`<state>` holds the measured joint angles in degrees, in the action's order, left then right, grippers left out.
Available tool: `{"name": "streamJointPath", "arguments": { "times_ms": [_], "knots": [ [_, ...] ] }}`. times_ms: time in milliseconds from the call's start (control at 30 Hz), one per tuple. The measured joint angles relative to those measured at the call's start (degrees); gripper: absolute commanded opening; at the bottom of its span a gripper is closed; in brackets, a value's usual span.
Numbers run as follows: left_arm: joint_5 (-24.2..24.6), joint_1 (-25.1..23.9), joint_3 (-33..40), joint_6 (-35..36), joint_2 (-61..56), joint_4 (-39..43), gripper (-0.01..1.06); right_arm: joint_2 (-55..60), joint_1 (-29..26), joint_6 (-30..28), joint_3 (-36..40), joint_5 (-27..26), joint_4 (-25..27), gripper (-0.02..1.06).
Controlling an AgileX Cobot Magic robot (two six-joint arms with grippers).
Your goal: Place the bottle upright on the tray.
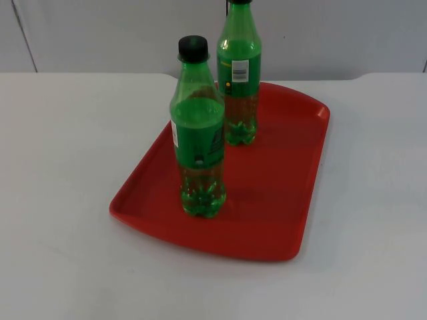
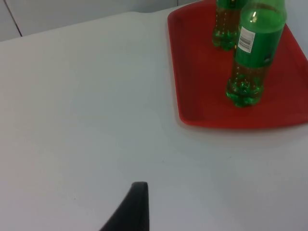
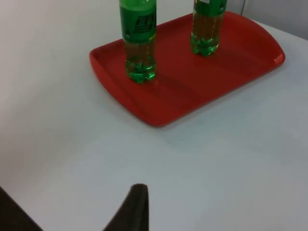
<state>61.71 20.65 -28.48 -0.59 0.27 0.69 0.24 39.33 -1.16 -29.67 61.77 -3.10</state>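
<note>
Your left claw and right claw both hover over bare tabletop, well apart from the tray; the right one is spread, but whether the left is I cannot tell. Both bottles, the near bottle and the far bottle, stand upright on the tray, so the job looks done

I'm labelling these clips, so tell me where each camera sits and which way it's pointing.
Top view: fixed above the table, looking down and forward at the red tray and two green bottles.
Left wrist view: on the left arm, facing the tray's side; a black fingertip shows.
Right wrist view: on the right arm, facing the tray; a black fingertip shows.
Shared: tray, both upright bottles.
</note>
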Motion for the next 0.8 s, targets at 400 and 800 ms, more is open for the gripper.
{"name": "streamJointPath", "arguments": {
  "times_ms": [400,800],
  "knots": [
    [0.00,0.00,0.00,0.00,0.00,0.00,1.05,0.00,0.00,-1.36,0.00,0.00,0.72,1.05],
    [0.00,0.00,0.00,0.00,0.00,0.00,1.05,0.00,0.00,-1.16,0.00,0.00,0.59,1.05]
  ]
}}
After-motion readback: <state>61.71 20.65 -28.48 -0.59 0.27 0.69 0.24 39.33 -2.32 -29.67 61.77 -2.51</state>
